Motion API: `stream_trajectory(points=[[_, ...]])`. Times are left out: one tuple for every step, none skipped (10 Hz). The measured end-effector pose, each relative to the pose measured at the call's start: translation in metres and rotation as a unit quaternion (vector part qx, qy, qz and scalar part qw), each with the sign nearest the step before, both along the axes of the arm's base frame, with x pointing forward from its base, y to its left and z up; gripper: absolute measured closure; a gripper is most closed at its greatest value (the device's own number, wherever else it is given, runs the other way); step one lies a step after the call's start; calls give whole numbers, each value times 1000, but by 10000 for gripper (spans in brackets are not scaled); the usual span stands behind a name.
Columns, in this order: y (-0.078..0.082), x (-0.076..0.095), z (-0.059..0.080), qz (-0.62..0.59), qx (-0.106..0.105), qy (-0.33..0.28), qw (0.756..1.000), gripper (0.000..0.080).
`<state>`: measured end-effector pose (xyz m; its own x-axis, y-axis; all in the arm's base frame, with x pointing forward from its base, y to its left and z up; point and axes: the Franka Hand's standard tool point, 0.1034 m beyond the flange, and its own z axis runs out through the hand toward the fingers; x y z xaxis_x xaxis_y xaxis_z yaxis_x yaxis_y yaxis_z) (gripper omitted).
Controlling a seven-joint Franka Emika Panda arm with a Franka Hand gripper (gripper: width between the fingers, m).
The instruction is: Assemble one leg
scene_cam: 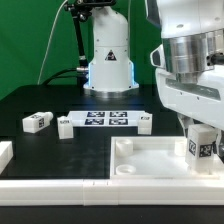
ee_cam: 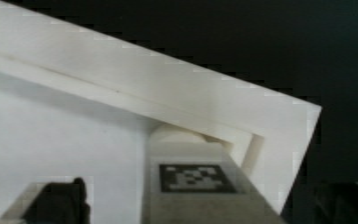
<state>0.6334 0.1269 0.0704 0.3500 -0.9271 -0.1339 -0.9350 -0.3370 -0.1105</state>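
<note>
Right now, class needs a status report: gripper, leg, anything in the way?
Gripper shut on the leg, upright. Leg at the tray piece corner; seated or not, cannot tell. Loose blocks and marker board lie away from the leg.

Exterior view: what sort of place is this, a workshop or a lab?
Most likely a robotics lab bench: a green backdrop, a black table carrying the marker board of printed tags, and the gripper holding a tagged white leg at a corner of a tray-like furniture piece.
</note>
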Motion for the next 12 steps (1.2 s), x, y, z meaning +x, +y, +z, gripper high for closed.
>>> stream_trajectory(points=[[1,0,0,22,0,2,1000,152],[2,-2,-1,99,-11,-2,995,152],[6,-2,0,200,-26,-6,979,150],[6,0,0,277,-31,-12,960,150],[3,1,-2,332,-33,-20,942,150],[-1,2,-3,373,-34,-26,927,150],[-3,2,-3,409,-37,-31,911,150],[-4,3,-3,461,-39,-39,886,150],[-7,3,1,507,-42,-41,860,150],[-10,3,4,551,-47,-41,832,150],[-12,4,5,589,-49,-46,805,150],[-12,4,4,610,-49,-49,789,150]])
